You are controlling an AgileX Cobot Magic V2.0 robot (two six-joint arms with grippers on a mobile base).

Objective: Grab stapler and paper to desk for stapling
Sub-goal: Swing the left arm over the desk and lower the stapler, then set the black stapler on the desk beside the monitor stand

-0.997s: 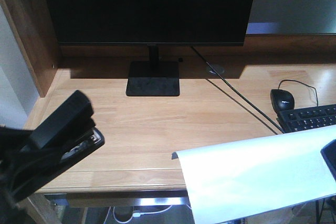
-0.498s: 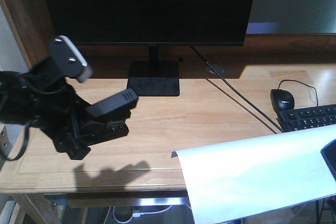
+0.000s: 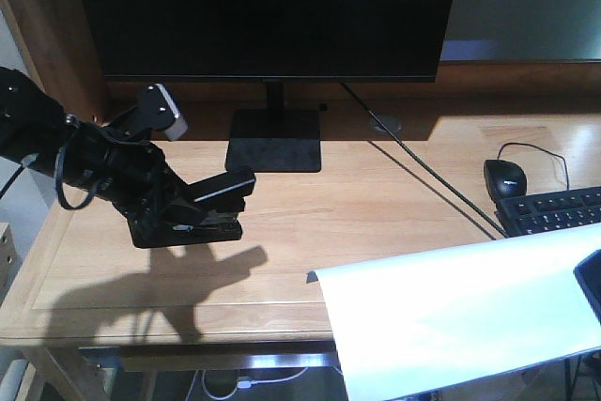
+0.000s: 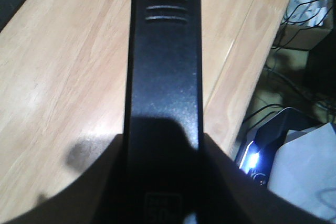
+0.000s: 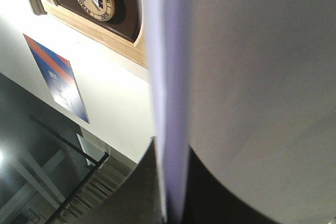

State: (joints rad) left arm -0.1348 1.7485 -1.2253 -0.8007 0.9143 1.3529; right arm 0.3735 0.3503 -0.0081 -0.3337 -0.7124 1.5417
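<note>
Left gripper clamps the stapler left of monitor stand; front view's right edge also shows right gripper pinching paper.

The stapler between my left fingers looks like matt black plastic, finely grained, with three moulded ribs near its tip. Those fingers are a dull black too. The counter is light wood with a smooth satin finish. Its grain and plank joints show, and it gives a soft sheen under the light. The paper is plain white, smooth and matt, and it looks thin edge-on at my right fingers. The mouse is black plastic with a slight gloss.
</note>
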